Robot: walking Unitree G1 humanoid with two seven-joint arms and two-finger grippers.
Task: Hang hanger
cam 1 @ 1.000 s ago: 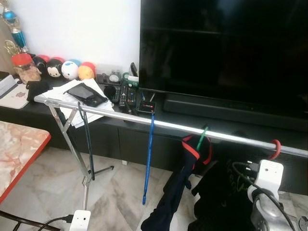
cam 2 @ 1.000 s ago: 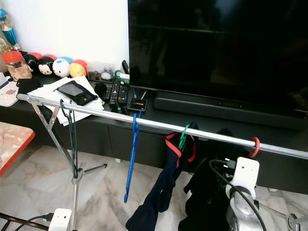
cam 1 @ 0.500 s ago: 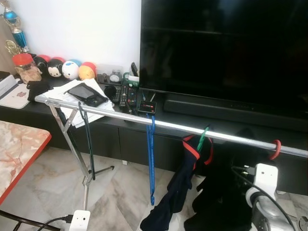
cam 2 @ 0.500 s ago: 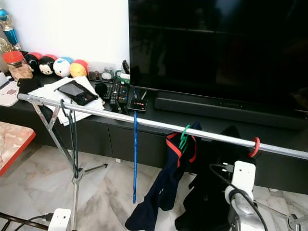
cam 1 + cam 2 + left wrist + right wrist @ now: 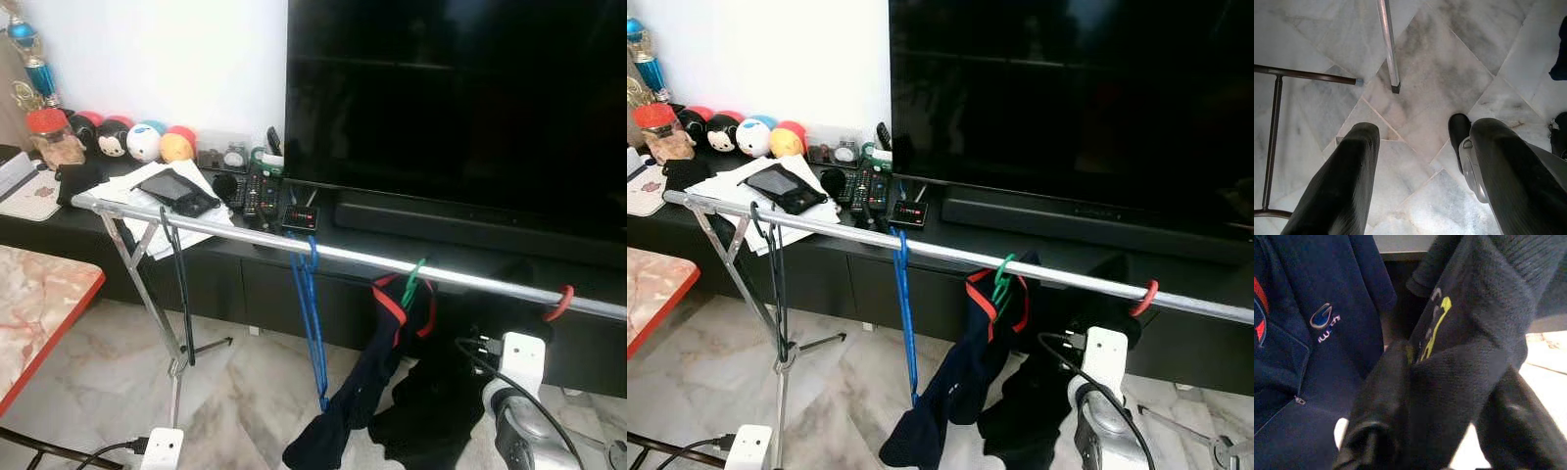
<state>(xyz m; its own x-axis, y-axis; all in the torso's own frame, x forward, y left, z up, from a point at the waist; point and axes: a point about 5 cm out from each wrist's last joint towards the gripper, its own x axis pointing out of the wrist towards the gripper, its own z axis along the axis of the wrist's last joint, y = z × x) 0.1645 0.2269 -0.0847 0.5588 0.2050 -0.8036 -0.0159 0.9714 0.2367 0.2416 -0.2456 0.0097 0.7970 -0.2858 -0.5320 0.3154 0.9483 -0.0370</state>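
A silver clothes rail (image 5: 343,257) ran across the room in front of a low black TV cabinet (image 5: 411,245) and a large dark television (image 5: 460,108). Four hangers hung on the rail: a black one (image 5: 179,284) near its left end, a bare blue one (image 5: 309,313) further along, a green one (image 5: 411,282) carrying a navy garment with red trim (image 5: 367,382), and a red one (image 5: 558,302) near the right end carrying a black garment (image 5: 431,411).

The red hanger's hook sat over the rail, so the hanging step looked all but finished. The right gripper (image 5: 1415,431) was low beside the black garment — in the right wrist view its fingers (image 5: 1376,406) stood wide apart around a loose fold of that dark knitted cloth.

The left gripper (image 5: 1420,166) hung idle, pointing down at the marble floor (image 5: 1440,73), its fingers spread apart with nothing between them.

On the cabinet's tabletop stood four round plush toys (image 5: 142,142), a red-lidded jar (image 5: 49,137), several remote controls (image 5: 257,194) and a dark pouch on papers (image 5: 176,191). A red-edged table (image 5: 39,304) showed at the left.
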